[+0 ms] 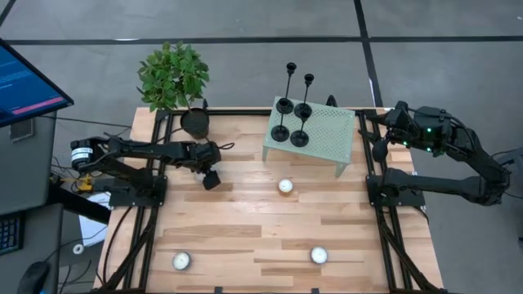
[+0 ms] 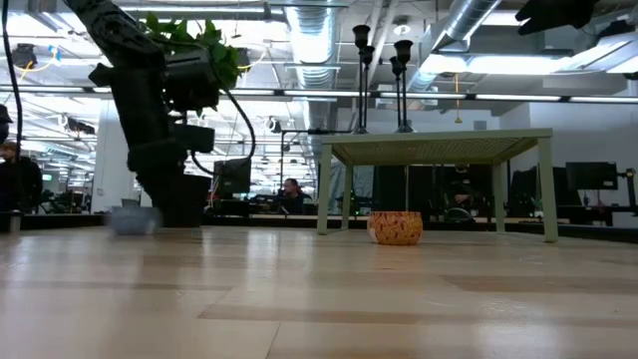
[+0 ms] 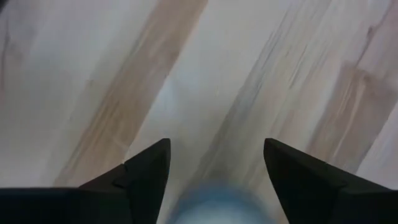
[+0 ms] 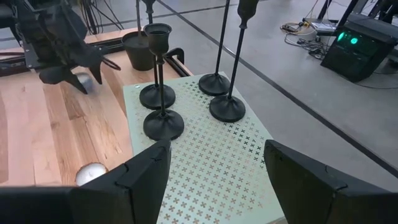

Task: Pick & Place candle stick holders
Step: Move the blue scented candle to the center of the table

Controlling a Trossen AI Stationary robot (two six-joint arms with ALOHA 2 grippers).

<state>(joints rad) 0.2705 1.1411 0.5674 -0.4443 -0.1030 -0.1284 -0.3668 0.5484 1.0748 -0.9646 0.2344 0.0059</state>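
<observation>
Several black candle stick holders stand by their round bases on a pale green perforated stand at the table's far right; they also show in the right wrist view and the low view. My right gripper is open and empty, above the stand's right side. My left gripper is open, low over the table left of the stand. A small round tealight sits blurred between its fingers and shows in the right wrist view. My left gripper has the tealight between its two fingers, which point down toward the table. The tealight is blurred and partly out of the picture, so I cannot tell whether the fingers touch it.
A tealight lies mid-table in front of the stand, and two more lie near the front edge. A black plant pot with a green plant stands at the far left. A monitor stands off the table's left.
</observation>
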